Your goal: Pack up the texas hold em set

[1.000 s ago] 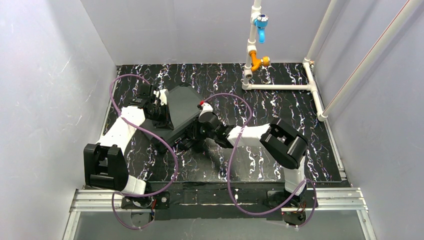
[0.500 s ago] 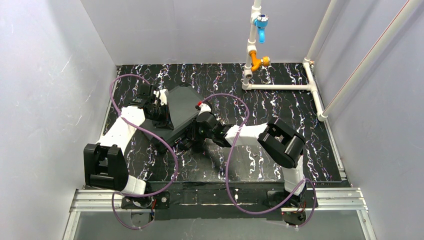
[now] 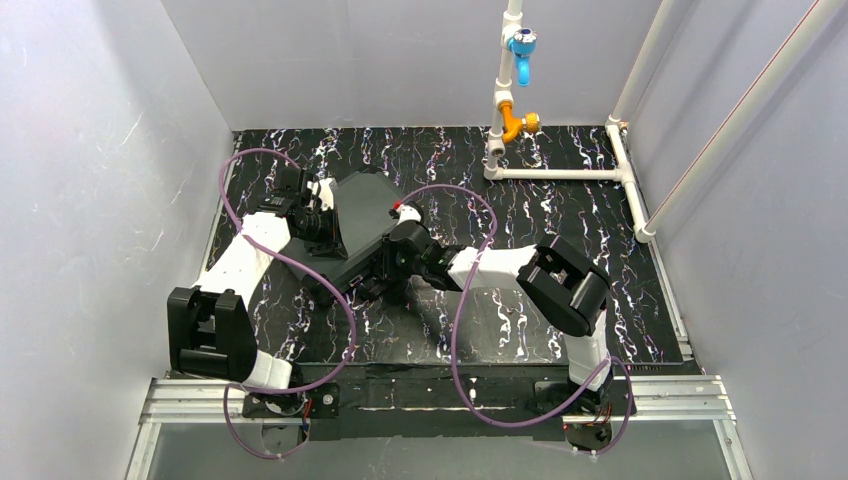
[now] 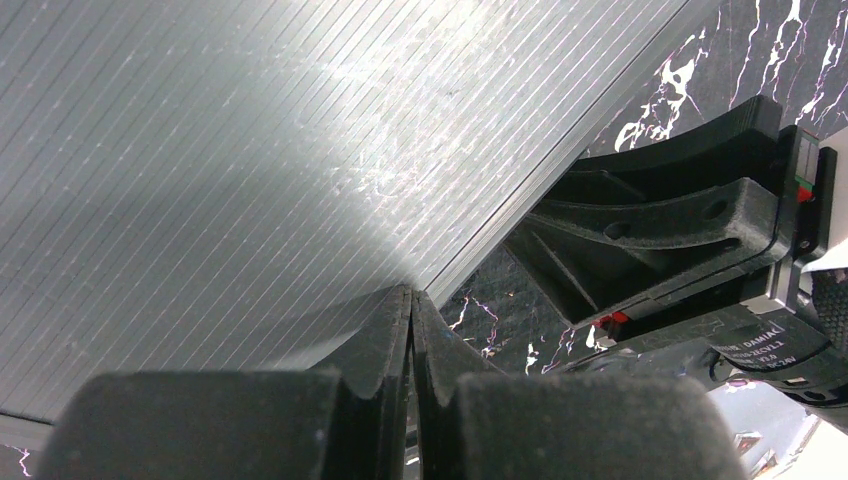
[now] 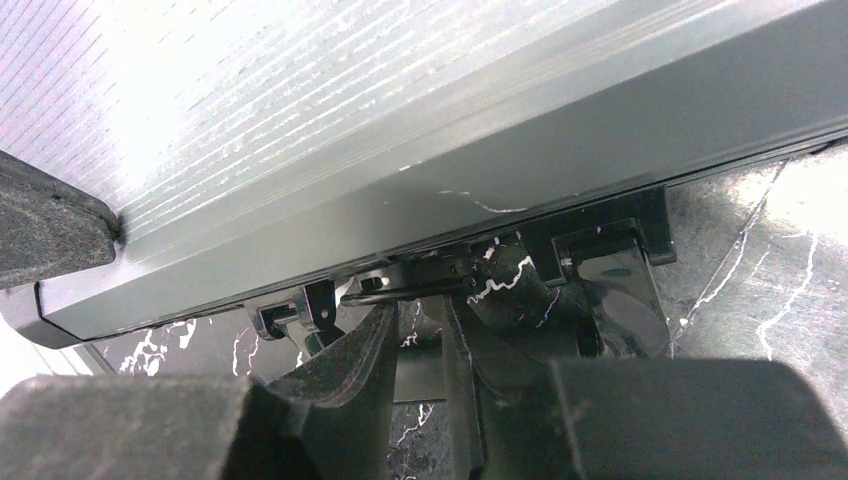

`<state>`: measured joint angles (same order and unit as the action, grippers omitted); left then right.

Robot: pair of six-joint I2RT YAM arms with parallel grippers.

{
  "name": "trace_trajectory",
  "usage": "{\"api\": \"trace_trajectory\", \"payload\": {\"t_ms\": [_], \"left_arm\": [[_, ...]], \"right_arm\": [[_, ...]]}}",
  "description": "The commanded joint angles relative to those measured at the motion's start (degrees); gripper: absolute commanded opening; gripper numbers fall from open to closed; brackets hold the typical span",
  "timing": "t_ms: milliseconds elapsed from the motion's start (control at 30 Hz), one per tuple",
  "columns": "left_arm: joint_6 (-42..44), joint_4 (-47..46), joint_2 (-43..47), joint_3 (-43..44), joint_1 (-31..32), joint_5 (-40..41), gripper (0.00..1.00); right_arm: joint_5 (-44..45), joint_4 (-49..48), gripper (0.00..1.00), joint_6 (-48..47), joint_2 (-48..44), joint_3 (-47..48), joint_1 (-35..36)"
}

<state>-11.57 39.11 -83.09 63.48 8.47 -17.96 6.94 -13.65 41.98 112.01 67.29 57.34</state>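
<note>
Item: texas hold em set, black case (image 3: pixel 362 218), on the marble-patterned table (image 3: pixel 500 330); white pipe frame (image 3: pixel 560 174) well apart, beyond the case's far right corner; no cards, chips or dice to be seen outside the case.

Condition: lid (image 4: pixel 250 150) down or nearly so; cannot tell if fully seated.

Handling (judged): rigid shell, probably heavy if loaded with chips; ribbed lid panel looks slick, poor for pinching; best taken by the frame edges or the front hardware.

Left gripper (image 4: pixel 411 300): at the case's left side; fingers pressed together, empty, tips against the lid panel near its edge.

Right gripper (image 5: pixel 420 325): at the case's near front edge, between the clasps (image 5: pixel 600 268); jaws a little apart; nothing seen clamped between them.
</note>
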Motion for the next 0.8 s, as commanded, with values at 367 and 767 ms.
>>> {"api": "trace_trajectory", "payload": {"t_ms": [367, 767], "left_arm": [[2.27, 7.94, -4.19, -4.46, 0.43, 5.36, 0.0], [2.3, 7.86, -4.46, -4.46, 0.41, 5.34, 0.0]], "right_arm": [[2.81, -4.52, 0.42, -1.62, -5.3, 6.72, -0.21], [3.1, -3.64, 0.43, -1.91, -4.48, 5.3, -0.28]]}}
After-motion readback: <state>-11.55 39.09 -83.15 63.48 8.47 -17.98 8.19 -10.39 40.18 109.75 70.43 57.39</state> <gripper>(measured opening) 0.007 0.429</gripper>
